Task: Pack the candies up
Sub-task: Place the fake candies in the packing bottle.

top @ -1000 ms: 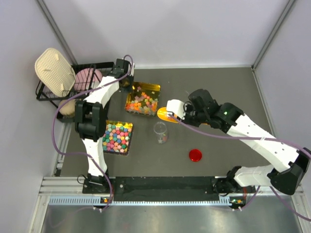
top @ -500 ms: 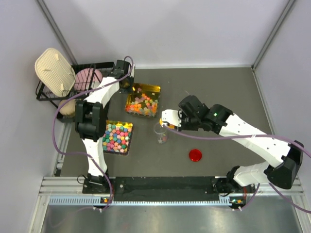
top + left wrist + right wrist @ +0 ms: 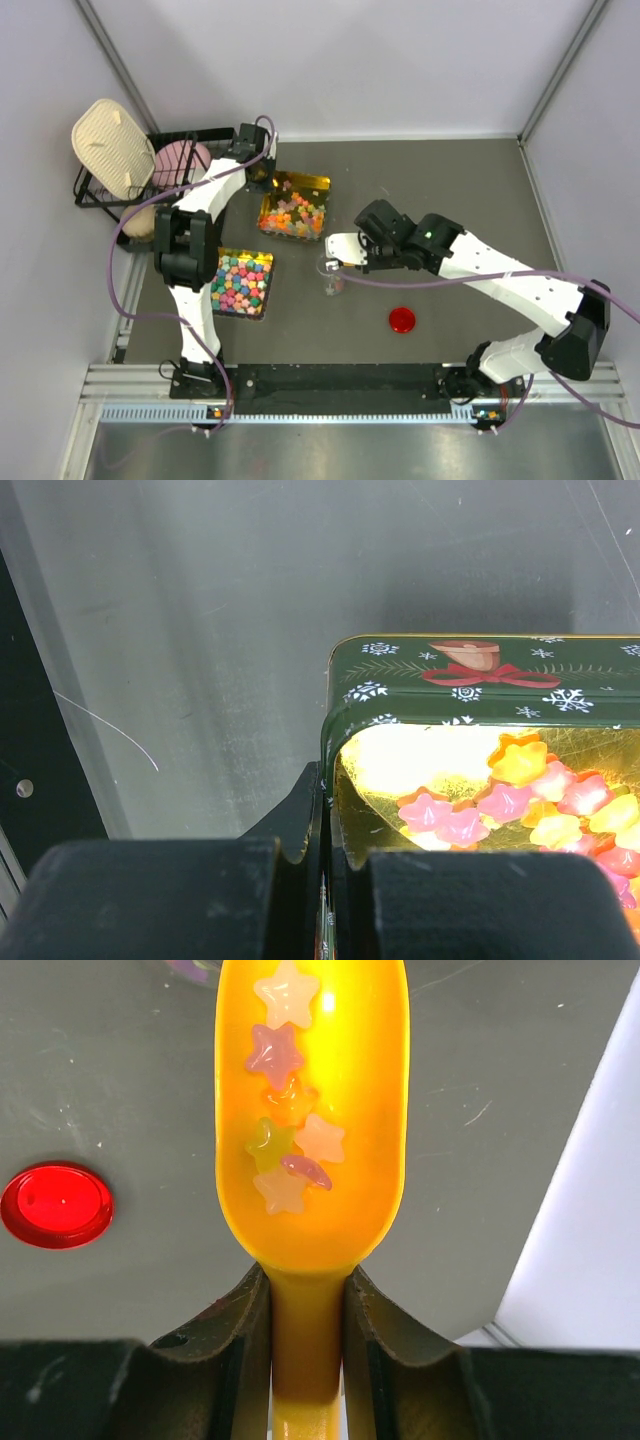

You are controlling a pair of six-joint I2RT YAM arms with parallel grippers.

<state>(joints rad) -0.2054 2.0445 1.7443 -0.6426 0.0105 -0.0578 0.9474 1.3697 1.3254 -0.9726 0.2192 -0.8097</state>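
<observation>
Change: over the last second the right arm has turned and sunk a little by the clear jar (image 3: 331,275), carrying the loaded scoop with it. The left arm has not shifted.
Red lid (image 3: 403,319): lies flat on the table (image 3: 450,190), nearer the arm bases than the jar and off to its right, well apart from it.
Tray of larger sweets (image 3: 243,282): left of the jar, untouched and no part of this job.
Right claw (image 3: 305,1300): closed snugly on the handle of the yellow scoop (image 3: 310,1190), which it holds level just above the jar's far side. The scoop's tip is near the rim; whether it is over the mouth I cannot tell.
Candies (image 3: 287,1110): seven or so small stars lie in the scoop's bowl, and the bulk sits in the tin.
Tin (image 3: 295,212): beyond the jar and slightly left, gold inside, green with snowflakes outside.
Left claw (image 3: 328,855): pinched on the tin's wall at the corner farthest from the jar, steadying it.
Step in hand: ferrying one scoopful from tin to jar.
Next move: likely centre the tip over the mouth, then tilt slowly so the stars slide in rather than spill.
</observation>
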